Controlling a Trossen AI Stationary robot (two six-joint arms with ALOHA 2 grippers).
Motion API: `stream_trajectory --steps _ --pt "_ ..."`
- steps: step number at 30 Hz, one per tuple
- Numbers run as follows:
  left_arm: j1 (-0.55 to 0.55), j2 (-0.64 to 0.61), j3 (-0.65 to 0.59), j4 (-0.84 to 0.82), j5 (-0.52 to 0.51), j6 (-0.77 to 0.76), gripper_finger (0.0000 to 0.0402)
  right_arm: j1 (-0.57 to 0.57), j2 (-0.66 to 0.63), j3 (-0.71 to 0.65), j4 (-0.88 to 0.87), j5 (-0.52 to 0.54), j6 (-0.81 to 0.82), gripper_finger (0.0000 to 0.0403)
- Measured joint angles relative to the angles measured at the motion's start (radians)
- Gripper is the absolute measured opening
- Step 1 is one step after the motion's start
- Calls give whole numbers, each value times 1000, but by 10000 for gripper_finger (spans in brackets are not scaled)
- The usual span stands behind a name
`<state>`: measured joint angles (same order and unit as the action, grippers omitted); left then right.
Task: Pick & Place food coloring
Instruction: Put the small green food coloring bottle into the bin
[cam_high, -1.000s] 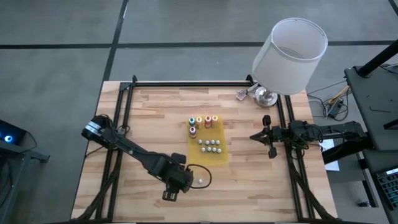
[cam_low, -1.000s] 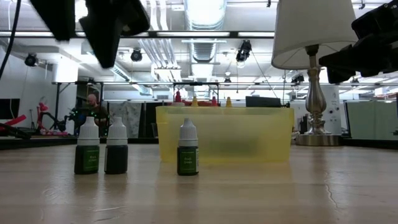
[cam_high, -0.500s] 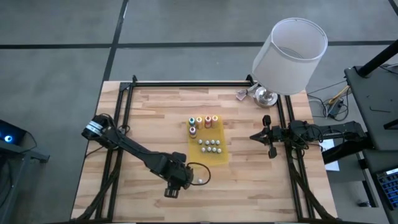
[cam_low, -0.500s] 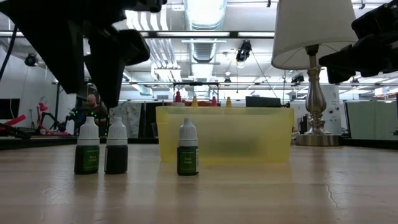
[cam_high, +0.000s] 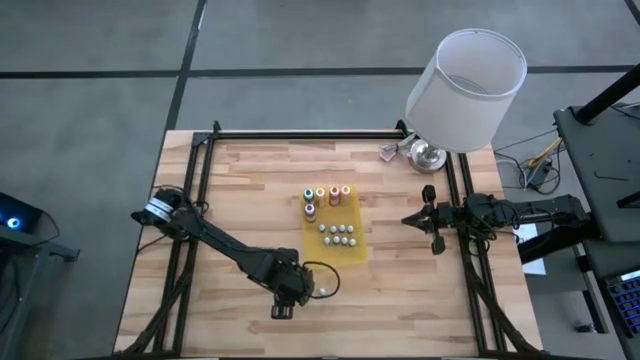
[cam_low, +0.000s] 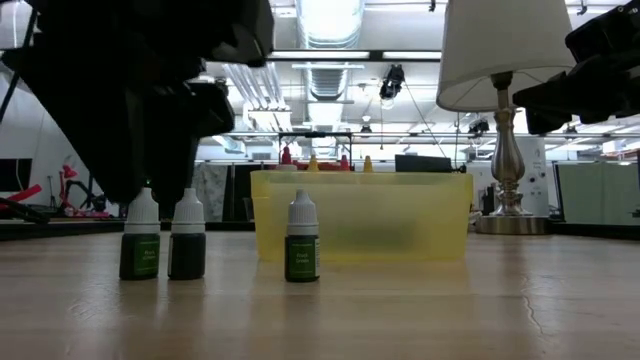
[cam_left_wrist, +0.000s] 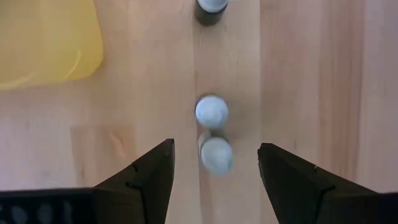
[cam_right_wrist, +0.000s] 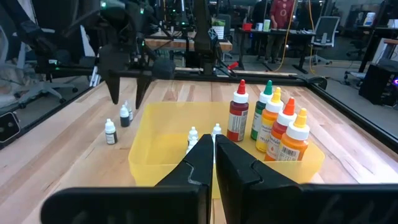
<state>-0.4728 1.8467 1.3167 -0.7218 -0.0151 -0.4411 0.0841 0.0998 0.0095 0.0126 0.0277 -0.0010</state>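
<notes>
High view: my left gripper (cam_high: 283, 312) hangs over the near part of the table (cam_high: 240, 190), just beside the yellow tray (cam_high: 352, 215); my right gripper (cam_high: 430, 220) waits at the right edge.

Low view: three small food coloring bottles (cam_low: 187, 236) stand upright on the wood in front of the tray.

Left wrist view: my fingers (cam_left_wrist: 149, 177) are spread wide, straddling one white-capped bottle without touching it, holding nothing.

Right wrist view: my right fingers (cam_right_wrist: 233, 158) are pressed together, empty, facing taller bottles (cam_right_wrist: 277, 121) in the tray.
</notes>
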Motion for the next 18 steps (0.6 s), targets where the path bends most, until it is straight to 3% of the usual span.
stream_trajectory --steps 18 --pt "13 62 18 7 29 -65 200 0 1 0 0 0 0 9"
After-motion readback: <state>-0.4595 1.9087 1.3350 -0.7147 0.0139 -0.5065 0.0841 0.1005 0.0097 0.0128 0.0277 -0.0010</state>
